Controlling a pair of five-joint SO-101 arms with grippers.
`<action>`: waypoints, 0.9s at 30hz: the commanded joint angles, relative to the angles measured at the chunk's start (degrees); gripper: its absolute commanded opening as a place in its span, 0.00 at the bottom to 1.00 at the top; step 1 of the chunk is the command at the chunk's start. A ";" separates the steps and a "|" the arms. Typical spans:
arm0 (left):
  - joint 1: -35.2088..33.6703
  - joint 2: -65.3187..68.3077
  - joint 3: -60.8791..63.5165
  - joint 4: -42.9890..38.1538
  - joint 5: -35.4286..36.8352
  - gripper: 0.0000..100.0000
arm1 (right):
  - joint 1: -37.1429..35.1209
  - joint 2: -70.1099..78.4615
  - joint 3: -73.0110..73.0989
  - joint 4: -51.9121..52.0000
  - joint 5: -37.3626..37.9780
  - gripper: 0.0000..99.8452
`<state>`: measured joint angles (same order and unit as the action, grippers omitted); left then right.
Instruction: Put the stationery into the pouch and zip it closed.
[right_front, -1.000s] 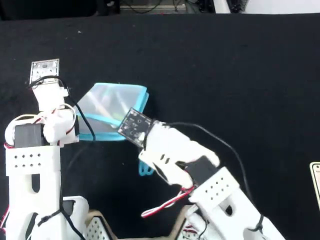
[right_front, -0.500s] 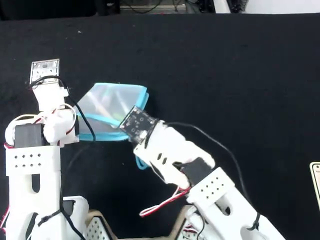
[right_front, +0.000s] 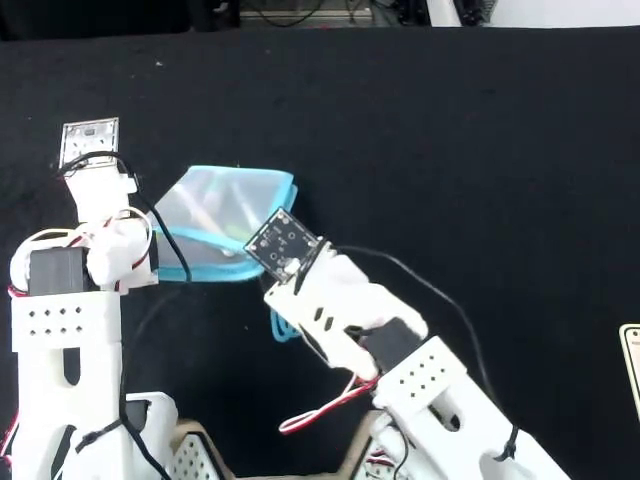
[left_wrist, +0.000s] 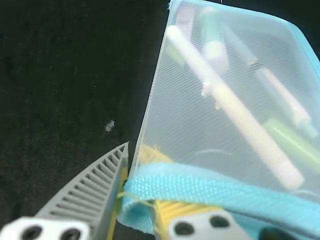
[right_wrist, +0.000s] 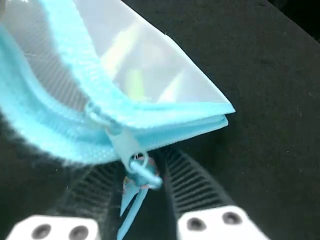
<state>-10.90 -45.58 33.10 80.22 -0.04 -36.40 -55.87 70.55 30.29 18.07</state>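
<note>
My left gripper is pressed together on the pouch, pinching its turquoise zip band at one corner between a grey ribbed finger and a yellow-padded one. My right gripper is closed around the pull, which sits between its two ribbed fingers with a thin turquoise cord hanging from it. In that wrist view the slider is partway along the band, short of the pouch's folded corner. I cannot tell how much of the zip is shut. The stationery is inside the pouch. Through the clear mesh wall my left wrist camera shows a long white pen lying slantwise, a green marker beside it, and a few more pale pens toward the far end. In the high view the pouch is just to the right of my left gripper, its zip edge held up above the black table. My right arm comes in from the near side, with its wrist over the pouch's near edge. A loop of the turquoise cord shows beneath that wrist. A pale card lies at the table's far right edge, well apart from the pouch.
</note>
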 joint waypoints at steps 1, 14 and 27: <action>-1.45 0.00 -2.51 0.09 0.44 0.03 | 0.53 0.04 -3.47 2.99 -0.44 0.01; -1.45 0.00 -1.71 -0.26 0.44 0.03 | 0.62 -0.22 -12.44 15.56 -0.44 0.01; -1.27 0.00 -1.71 -0.35 0.44 0.03 | 0.62 -15.43 -9.54 19.87 -0.44 0.01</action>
<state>-10.99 -45.58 33.10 80.22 -0.04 -36.40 -69.14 61.85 51.38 18.15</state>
